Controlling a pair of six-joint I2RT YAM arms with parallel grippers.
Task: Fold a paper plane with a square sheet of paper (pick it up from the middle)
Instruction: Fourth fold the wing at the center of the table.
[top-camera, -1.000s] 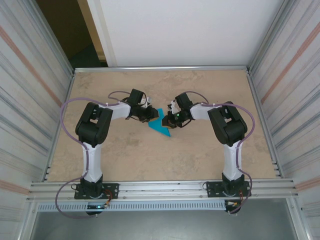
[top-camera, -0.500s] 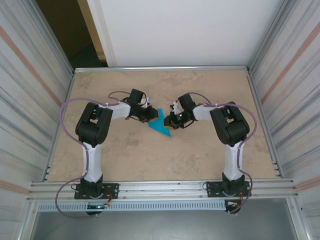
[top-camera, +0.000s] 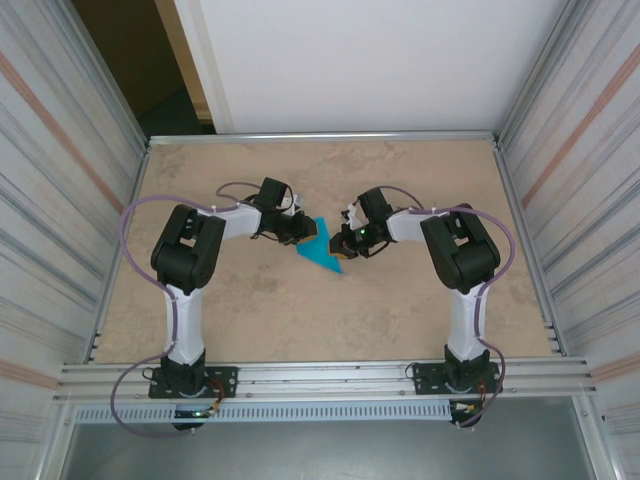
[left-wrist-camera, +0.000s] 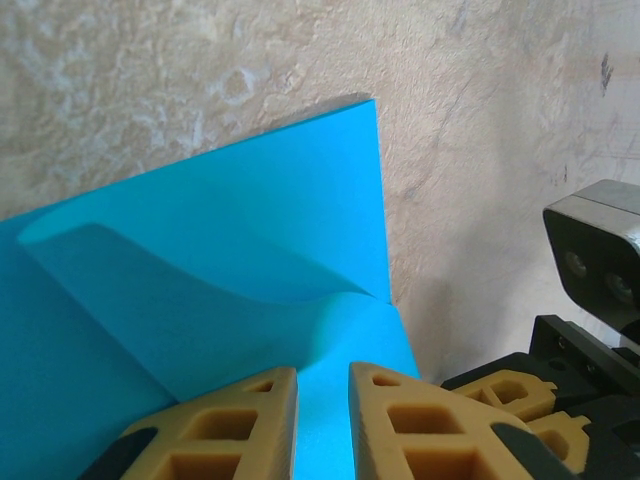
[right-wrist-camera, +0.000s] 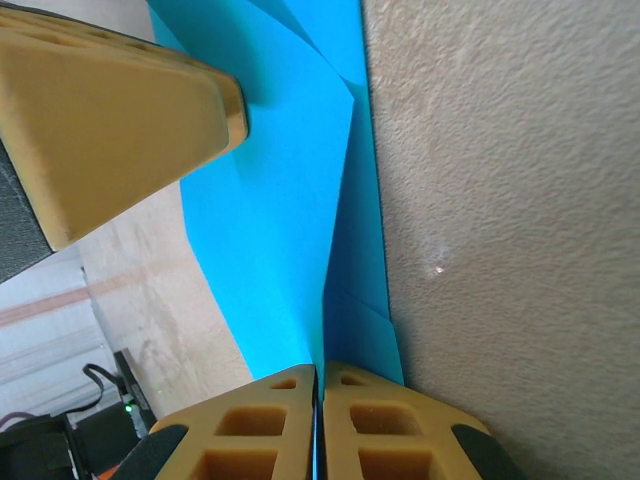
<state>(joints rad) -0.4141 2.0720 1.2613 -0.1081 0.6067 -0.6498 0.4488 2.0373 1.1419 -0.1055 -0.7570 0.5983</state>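
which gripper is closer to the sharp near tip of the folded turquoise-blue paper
Right. The right gripper pinches the folded turquoise-blue paper at its right edge, just above that tip; the left gripper is part open at the paper's upper left part, farther from the tip.

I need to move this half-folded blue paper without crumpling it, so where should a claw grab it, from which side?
Take the folded blue paper by its creased, layered edge, coming in low from the robot's right. The right claw is shut on that edge, so it fits; the middle looks flat on the table, with nothing to pinch.
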